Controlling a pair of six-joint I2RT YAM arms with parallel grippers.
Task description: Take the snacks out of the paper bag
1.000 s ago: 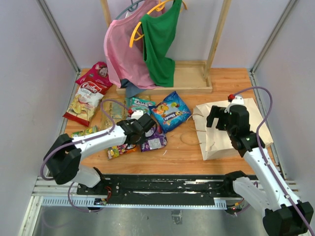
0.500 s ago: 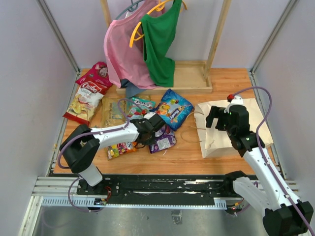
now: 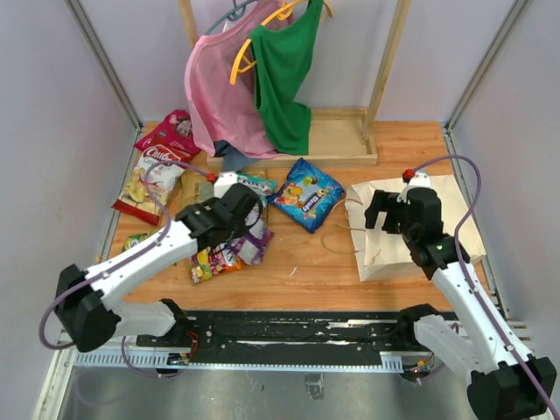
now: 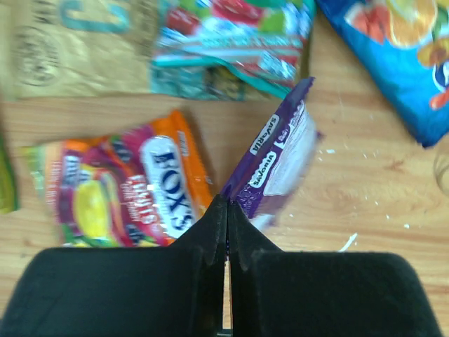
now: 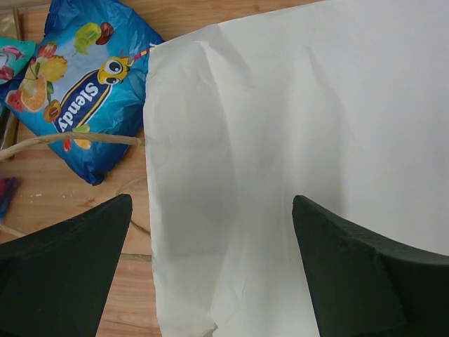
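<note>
The left claw (image 4: 226, 203) is clamped shut on a corner of the purple packet (image 4: 280, 151), which is tilted over the surface (image 4: 365, 210) just right of the orange packet (image 4: 140, 189). Suggest lowering it onto bare wood before release, not onto other packets. The right claw (image 5: 212, 207) gapes wide over the paper bag (image 5: 295, 126), gripping nothing. The bag lies flat on the right, cream and creased, and looks near empty. The other snacks (image 3: 153, 184) are spread on the left.
</note>
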